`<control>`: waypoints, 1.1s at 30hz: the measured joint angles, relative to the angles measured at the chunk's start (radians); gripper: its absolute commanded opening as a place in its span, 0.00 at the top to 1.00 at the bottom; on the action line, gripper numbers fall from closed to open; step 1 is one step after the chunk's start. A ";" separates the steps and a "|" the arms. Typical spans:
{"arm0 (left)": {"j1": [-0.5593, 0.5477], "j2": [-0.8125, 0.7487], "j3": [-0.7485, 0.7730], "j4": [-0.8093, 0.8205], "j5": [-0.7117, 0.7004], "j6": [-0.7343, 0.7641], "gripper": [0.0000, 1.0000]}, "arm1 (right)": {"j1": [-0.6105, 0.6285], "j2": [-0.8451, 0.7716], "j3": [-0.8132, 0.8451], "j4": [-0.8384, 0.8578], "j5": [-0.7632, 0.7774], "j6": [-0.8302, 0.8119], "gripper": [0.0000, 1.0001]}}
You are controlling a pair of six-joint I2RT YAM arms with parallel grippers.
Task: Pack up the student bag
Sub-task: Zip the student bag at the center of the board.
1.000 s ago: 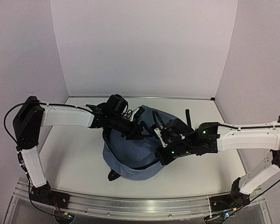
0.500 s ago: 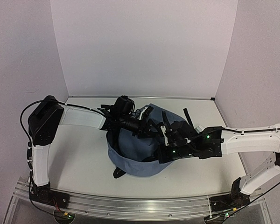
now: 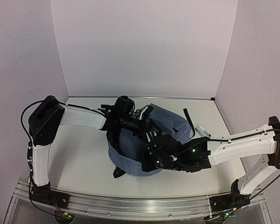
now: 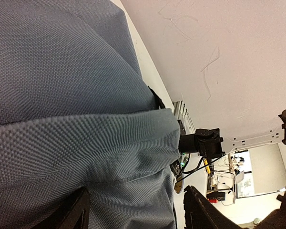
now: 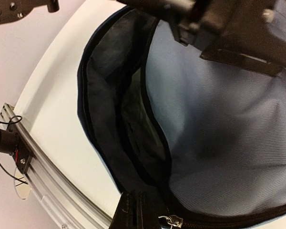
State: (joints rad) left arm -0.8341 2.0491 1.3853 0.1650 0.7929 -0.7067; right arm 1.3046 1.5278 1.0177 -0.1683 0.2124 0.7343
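The student bag, slate-blue with a dark lining, lies in the middle of the table with its mouth open toward the near left. My left gripper is at its far upper rim. In the left wrist view its fingers stand apart, with a bulge of the bag between them; the right-hand finger is clear of the cloth. My right gripper is at the near rim. In the right wrist view it is shut on the black zip edge, beside the metal zipper pull. Dark lining shows inside.
A black strap trails off the bag's far right, and another pokes out at its near left. The white table is walled on three sides. An aluminium rail runs along the near edge.
My right gripper has slid along the bag's rim toward the near left, staying shut. The left arm pushed right over the bag, then held still. The bag's near edge has shifted.
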 measured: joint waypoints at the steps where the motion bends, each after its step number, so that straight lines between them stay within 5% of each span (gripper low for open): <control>1: 0.000 0.000 0.000 0.001 0.000 0.000 0.35 | 0.010 0.020 0.012 0.005 0.021 0.000 1.00; 13: 0.002 -0.045 -0.012 -0.060 -0.062 0.071 0.22 | 0.038 0.104 0.084 0.068 0.140 -0.001 1.00; 24: 0.043 -0.432 -0.247 -0.176 -0.285 0.193 0.14 | 0.041 0.047 0.084 0.083 0.158 0.017 1.00; 30: 0.047 -0.600 -0.445 -0.108 -0.283 0.198 0.16 | 0.036 0.047 0.099 0.080 0.142 0.027 0.51; 33: 0.038 -0.646 -0.566 -0.060 -0.262 0.178 0.16 | 0.033 0.039 0.107 0.081 0.154 0.039 0.44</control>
State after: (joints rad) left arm -0.7964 1.4031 0.8198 0.1052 0.5311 -0.5285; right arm 1.3377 1.5670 1.1248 -0.0876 0.3660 0.7730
